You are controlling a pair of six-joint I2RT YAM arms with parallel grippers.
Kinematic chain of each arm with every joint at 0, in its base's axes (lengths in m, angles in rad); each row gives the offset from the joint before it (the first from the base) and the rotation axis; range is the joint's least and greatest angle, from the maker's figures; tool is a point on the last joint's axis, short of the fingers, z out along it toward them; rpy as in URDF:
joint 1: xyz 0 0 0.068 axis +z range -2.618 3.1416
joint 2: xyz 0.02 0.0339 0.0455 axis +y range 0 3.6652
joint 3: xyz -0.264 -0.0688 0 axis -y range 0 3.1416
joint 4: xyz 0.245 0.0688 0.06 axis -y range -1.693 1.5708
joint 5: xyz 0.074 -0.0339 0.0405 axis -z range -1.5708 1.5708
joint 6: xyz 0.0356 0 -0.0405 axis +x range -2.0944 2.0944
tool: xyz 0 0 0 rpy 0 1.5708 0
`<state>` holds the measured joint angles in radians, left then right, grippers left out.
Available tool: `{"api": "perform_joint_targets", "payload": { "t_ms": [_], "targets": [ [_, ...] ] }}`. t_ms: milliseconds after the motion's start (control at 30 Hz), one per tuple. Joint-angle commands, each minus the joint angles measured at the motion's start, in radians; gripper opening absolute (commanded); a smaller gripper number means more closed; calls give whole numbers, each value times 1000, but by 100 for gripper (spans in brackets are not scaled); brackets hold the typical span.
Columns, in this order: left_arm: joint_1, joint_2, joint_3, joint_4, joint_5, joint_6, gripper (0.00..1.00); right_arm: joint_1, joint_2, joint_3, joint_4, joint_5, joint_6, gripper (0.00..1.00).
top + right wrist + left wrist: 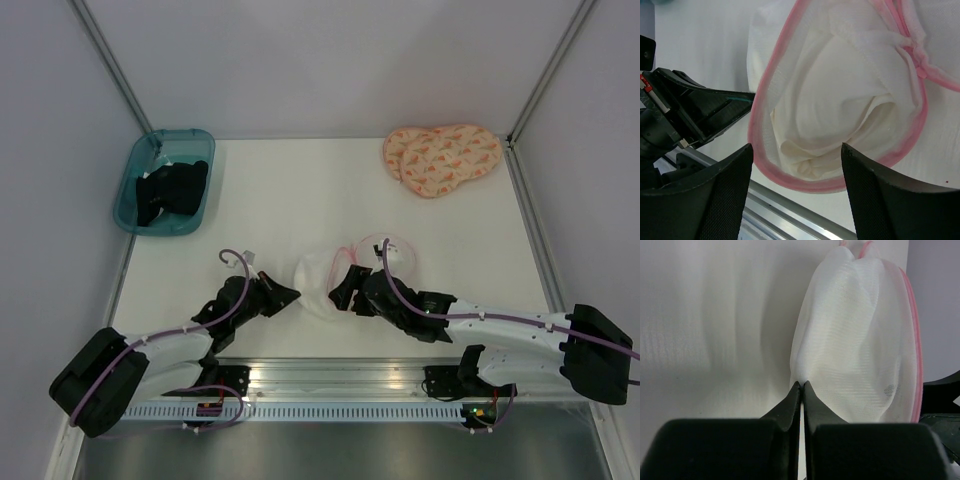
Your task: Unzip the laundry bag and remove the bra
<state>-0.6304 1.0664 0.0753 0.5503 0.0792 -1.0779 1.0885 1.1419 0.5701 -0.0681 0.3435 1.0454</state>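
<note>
1. My left gripper [802, 386] pinches the rounded see-through white mesh laundry bag with pink edging [860, 340].
2. My right gripper [796, 150] is spread at its open mouth.
3. The plain white soft fabric bra [835, 120] sits inside.

Right wrist view: bag [760, 115] was cut off by the top and right edges; bra [830, 115] lay partly behind rim and mesh.
Left wrist view: bag top was cut off; mesh inside left hand's [801, 385] closed tips was hidden.
Top view: right hand [348, 288] covered the bag's middle; bra was indistinguishable.
</note>
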Motion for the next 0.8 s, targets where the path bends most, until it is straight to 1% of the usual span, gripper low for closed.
{"api": "perform_joint_targets", "payload": {
  "t_ms": [0, 167, 200, 333, 400, 633, 733, 767],
  "targets": [
    [-5, -25, -19, 51, -19, -42, 2, 22, -10, -3, 21, 101, 100, 75],
    [-5, -55, -28, 16, -25, -37, 2, 22, -74, -39, -27, 201, 131, 73],
    [-5, -62, -34, 13, -27, -39, 2, 22, -112, -58, -32, 213, 146, 73],
    [-5, -75, -45, 14, -32, -45, 2, 22, -157, -88, -44, 238, 162, 71],
    [-6, -79, -43, 16, -32, -45, 2, 22, -134, -95, -23, 221, 166, 71],
    [-8, -85, -37, 5, -24, -47, 2, 21, -19, -122, 138, 158, 194, 70],
    [-8, -92, -43, 2, -27, -48, 2, 22, 18, -133, 206, 153, 192, 65],
    [-8, -94, -45, 2, -27, -50, 2, 22, 41, -133, 224, 153, 188, 62]
  ]
}}
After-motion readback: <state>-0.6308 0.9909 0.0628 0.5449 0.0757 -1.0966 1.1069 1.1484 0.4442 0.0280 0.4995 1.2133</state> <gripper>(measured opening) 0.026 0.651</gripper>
